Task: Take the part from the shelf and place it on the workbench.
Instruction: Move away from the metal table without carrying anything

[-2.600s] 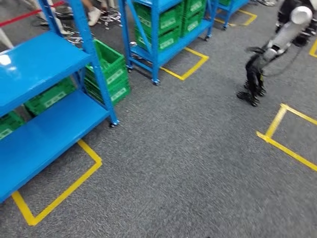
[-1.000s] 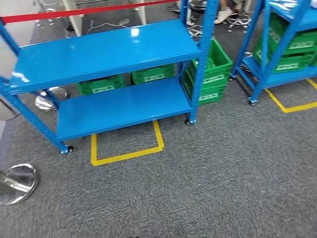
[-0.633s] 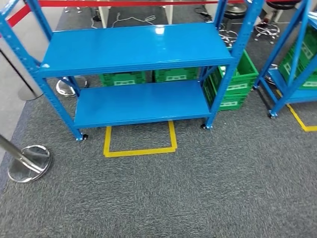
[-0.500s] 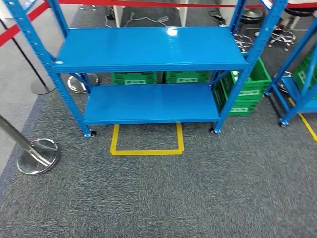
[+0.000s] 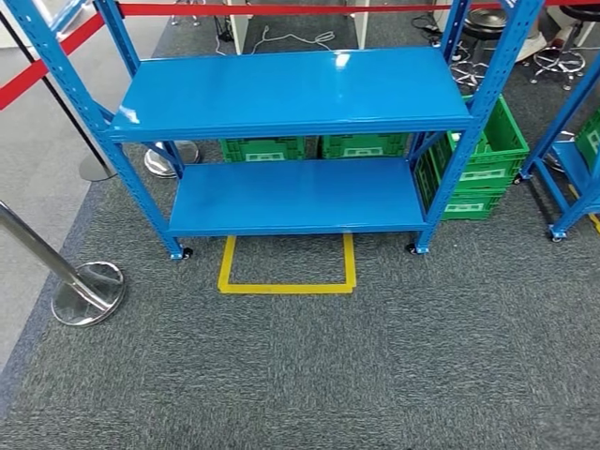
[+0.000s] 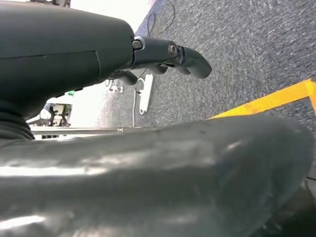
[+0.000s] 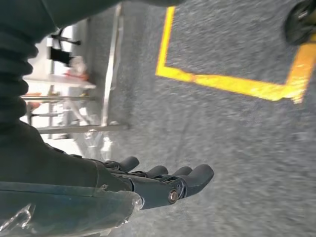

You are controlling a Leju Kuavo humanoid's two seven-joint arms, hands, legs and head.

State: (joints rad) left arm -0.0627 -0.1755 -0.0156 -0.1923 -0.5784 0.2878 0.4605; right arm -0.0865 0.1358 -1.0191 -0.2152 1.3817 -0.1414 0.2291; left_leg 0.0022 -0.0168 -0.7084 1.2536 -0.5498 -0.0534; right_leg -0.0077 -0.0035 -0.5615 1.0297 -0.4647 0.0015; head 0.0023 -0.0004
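A blue two-level shelf (image 5: 290, 89) stands straight ahead in the head view, and both its upper board and lower board (image 5: 297, 197) are bare. I cannot make out a part on it. My left hand (image 6: 171, 52) hangs over the grey carpet with its fingers stretched out and nothing in them. My right hand (image 7: 168, 185) also hangs above the carpet, fingers extended and apart, holding nothing, with a yellow floor line beyond it.
Green crates (image 5: 488, 159) sit on the floor behind and to the right of the shelf. A yellow taped square (image 5: 287, 286) marks the carpet in front of it. A chrome stanchion base (image 5: 88, 292) with a red belt (image 5: 42, 66) stands at the left. Another blue rack (image 5: 573, 178) stands at the right.
The whole picture has swung round, so the camera has turned. The blue shelf, earlier at the left edge, now sits centred ahead. Another robot seen at first is out of the picture.
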